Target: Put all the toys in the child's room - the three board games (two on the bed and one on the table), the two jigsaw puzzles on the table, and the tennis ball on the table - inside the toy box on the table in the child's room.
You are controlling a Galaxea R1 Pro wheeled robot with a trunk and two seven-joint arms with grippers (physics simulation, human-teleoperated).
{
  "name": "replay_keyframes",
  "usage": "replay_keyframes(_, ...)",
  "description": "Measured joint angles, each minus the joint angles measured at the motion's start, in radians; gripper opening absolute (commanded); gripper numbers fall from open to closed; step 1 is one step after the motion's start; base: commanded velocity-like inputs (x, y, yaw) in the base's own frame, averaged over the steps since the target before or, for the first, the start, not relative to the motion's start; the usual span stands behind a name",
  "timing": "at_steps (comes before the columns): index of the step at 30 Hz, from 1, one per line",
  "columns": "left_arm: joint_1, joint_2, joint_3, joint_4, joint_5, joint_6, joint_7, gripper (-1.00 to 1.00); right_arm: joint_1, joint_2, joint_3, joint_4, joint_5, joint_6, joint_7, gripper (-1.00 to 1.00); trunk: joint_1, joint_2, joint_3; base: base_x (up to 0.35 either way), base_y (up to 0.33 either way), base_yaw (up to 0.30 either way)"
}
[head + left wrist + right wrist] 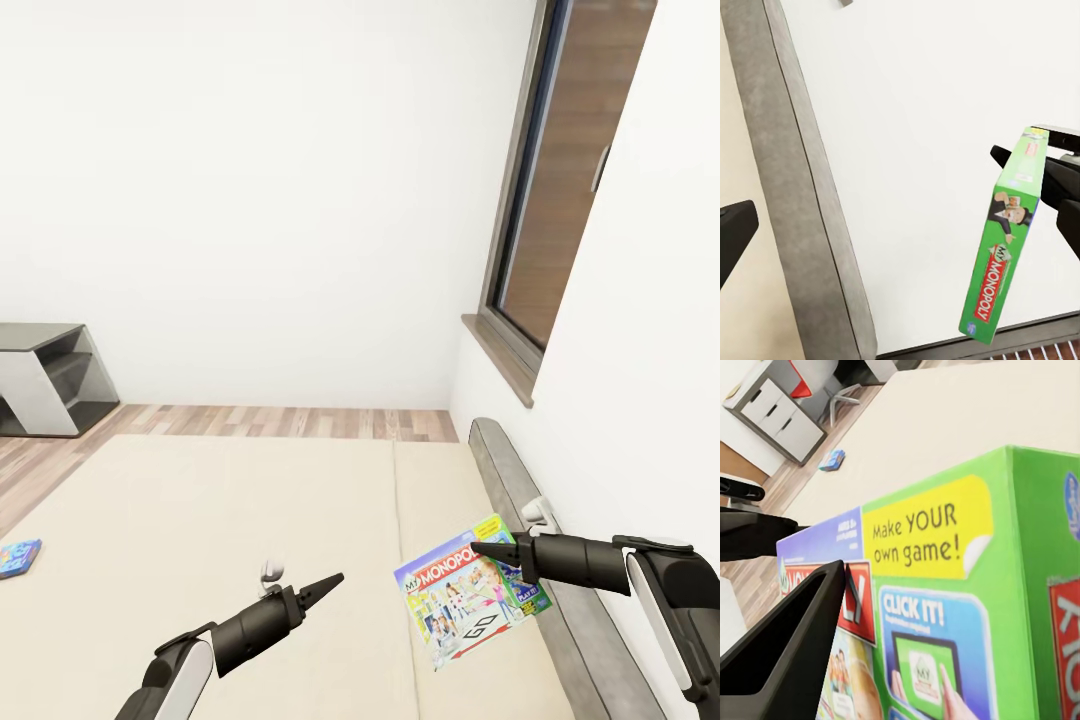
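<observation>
Right end effector (490,549) clamps Monopoly board game (470,590) above bed (250,520) edge — left's state unclear.

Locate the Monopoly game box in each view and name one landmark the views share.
Head view: Monopoly game box, lower right, held by the right gripper above the bed.
Left wrist view: right side, edge-on.
Right wrist view: close up.
Shared landmark: the bed.

Right wrist view: your right gripper's dark finger (784,649) presses the printed face of the green Monopoly board game (967,607). Beyond lie the cream bed (967,427), a small blue board game (833,460), and a white-drawered table (780,416).
</observation>
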Motion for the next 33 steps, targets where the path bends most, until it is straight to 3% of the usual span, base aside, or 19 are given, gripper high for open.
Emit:
replay_keyframes(4,0.000,0.000,0.000,0.000,0.000,0.001,-0.001,1.00,0.000,0.000,0.000,0.000,-0.001,0.000,0.000,-1.00,0.000,0.000,0.000,0.000,0.000,0.000)
replay_keyframes(9,-0.028,-0.001,0.018,-0.005,0.026,0.000,-0.001,1.00,0.016,0.024,0.003,0.003,-0.007,0.000,-0.015,-1.00,0.000,0.000,0.000,0.000,0.000,0.000)
replay_keyframes(16,-0.056,-0.001,0.026,-0.007,0.036,0.001,0.004,1.00,0.024,0.047,0.003,0.006,-0.010,-0.002,-0.023,-1.00,0.000,0.000,0.000,0.000,0.000,0.000)
replay_keyframes(33,-0.063,0.000,0.032,0.000,0.039,0.002,0.005,1.00,0.027,0.054,-0.002,0.007,-0.007,-0.009,-0.028,-1.00,0.000,0.000,0.000,0.000,0.000,0.000)
